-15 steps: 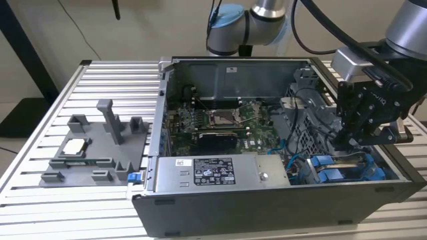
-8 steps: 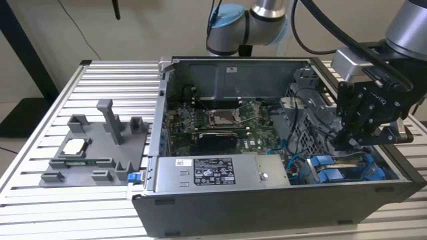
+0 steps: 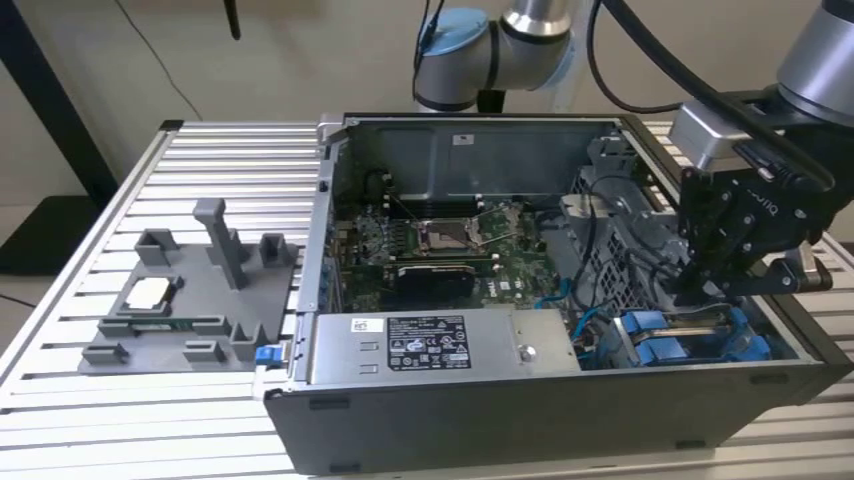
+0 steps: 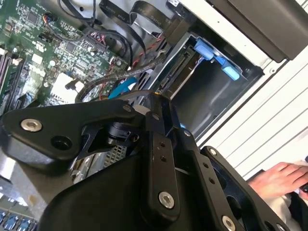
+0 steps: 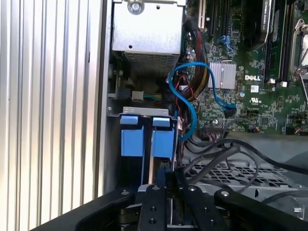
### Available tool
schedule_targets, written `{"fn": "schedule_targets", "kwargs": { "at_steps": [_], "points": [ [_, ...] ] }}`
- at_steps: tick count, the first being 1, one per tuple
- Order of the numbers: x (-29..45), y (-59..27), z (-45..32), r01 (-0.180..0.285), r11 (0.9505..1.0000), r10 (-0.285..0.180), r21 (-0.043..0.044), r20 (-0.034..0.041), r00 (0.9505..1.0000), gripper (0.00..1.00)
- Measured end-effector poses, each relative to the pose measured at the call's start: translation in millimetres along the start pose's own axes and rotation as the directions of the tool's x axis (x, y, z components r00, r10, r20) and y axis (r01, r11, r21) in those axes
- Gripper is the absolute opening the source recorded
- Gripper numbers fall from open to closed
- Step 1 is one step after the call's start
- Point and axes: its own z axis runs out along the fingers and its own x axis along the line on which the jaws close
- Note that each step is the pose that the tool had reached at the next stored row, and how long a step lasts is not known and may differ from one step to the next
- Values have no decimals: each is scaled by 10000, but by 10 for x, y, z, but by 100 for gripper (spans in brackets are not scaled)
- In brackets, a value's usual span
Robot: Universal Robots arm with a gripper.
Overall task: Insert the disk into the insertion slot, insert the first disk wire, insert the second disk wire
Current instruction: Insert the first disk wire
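Observation:
The disk sits in the insertion slot at the case's front corner, on the exterior view's right. Its blue carrier handles stand side by side under the cage's metal rim. In the second wrist view the disk's connector edge faces my fingertips. My gripper reaches down into the case right at that bay. Its fingers are drawn together, and a black disk wire runs up to their tips. The gripper hovers a short way from the connector edge.
A blue cable loops between the bay and the motherboard. The grey power-supply box lies beside the bay. A grey fixture plate sits on the slatted table at the exterior view's left. A person's hand rests outside the case.

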Motion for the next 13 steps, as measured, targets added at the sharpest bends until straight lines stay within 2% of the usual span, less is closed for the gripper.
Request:
{"fn": "schedule_targets", "kwargs": {
  "at_steps": [10, 13],
  "points": [
    [9, -61, 50, -388, 9992, 388, -4, 7, 9992, 19],
    [11, -135, 64, -393, 9992, 393, -71, 3, 9992, 19]
  ]
}}
